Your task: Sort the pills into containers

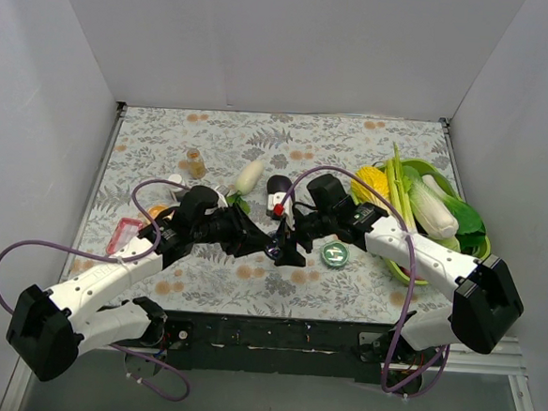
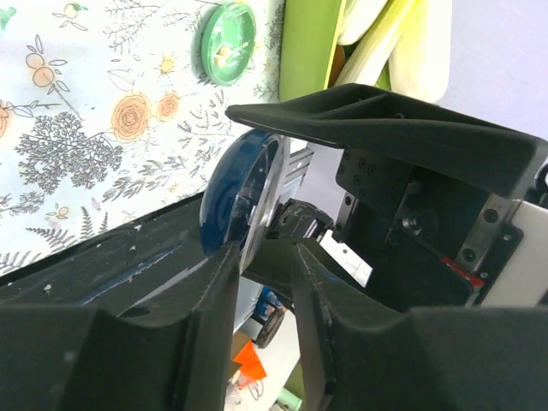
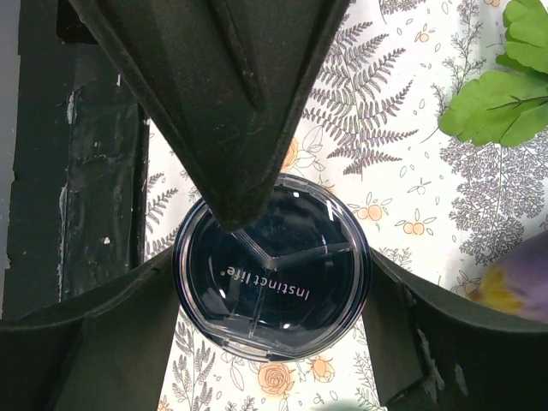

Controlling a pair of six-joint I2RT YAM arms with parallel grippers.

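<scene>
The round silvery-blue tin, dark blue with a clear three-part lid, hangs well above the table at front centre. My right gripper is shut on it, one finger on each side of the rim. My left gripper reaches in from the left. Its jaws stand narrow, pinching the tin's edge, and one finger lies across the lid. The green-topped tin lies flat just right of the grippers. The amber bottle stands at the back left. I cannot make out any pills.
A lime-green tray with corn, cabbage and green stalks fills the right side. A white radish and a purple eggplant lie behind the grippers. Small items, among them a pink-red one, sit at the left. White walls enclose the table.
</scene>
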